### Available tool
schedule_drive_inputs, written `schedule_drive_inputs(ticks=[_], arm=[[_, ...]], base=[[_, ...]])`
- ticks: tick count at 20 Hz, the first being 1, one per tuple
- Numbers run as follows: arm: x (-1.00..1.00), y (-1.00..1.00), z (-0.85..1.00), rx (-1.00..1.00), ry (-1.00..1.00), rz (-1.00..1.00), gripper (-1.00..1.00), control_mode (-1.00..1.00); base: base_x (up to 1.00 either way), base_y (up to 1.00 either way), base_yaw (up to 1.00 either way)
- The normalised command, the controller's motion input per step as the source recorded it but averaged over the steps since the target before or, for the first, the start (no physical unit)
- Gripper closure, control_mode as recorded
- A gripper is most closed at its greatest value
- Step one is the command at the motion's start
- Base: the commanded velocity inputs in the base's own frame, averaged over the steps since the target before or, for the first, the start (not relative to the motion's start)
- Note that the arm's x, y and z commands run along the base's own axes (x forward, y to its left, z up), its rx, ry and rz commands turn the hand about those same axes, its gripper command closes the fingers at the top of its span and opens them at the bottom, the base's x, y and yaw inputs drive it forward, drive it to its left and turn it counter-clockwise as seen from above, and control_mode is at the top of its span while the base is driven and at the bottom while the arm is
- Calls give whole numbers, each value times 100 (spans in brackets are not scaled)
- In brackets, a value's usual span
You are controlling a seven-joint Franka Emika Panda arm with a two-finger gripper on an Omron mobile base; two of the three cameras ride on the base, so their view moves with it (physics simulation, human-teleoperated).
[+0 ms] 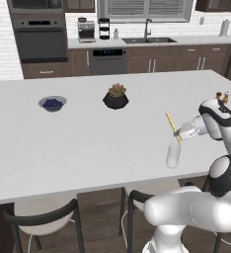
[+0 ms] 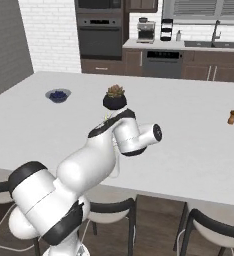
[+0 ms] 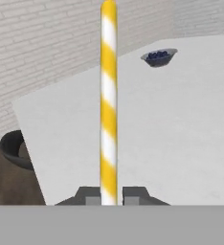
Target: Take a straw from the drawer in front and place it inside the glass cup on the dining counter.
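Observation:
The straw (image 1: 171, 123), yellow with white stripes, is held tilted in my gripper (image 1: 178, 135), which is shut on its lower part. Its bottom end hangs just above the rim of the glass cup (image 1: 173, 155). The cup stands upright near the front edge of the dining counter (image 1: 88, 143). In the hand view the straw (image 3: 108, 95) rises straight up between my two fingertips (image 3: 88, 195), with the gripper (image 3: 109, 196) closed around it. A drawer is in view below the wall oven.
A bowl of blueberries (image 1: 52, 103) and a dark potted plant (image 1: 116, 97) sit further back on the counter. Two small shakers (image 1: 221, 96) stand at the right behind my arm. Dark chairs (image 1: 43, 215) stand under the counter's front edge.

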Motion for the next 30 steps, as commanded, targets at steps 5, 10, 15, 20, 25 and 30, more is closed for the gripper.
schedule_drive_inputs(ticks=[5, 10, 15, 20, 25, 30], arm=[[8, 5, -25, 1, -1, 6, 100, -100], [9, 18, -22, 1, -3, 1, 100, -100], [7, 21, -12, 2, -2, 0, 100, -100], [8, 1, -11, 4, -2, 0, 100, -100], [3, 0, -3, 5, -1, 0, 100, -100], [0, -7, -1, 4, -1, 0, 100, -100]], base=[[0, 0, 0], [0, 0, 0], [0, 0, 0], [0, 0, 0], [0, 0, 0], [0, 0, 0]])
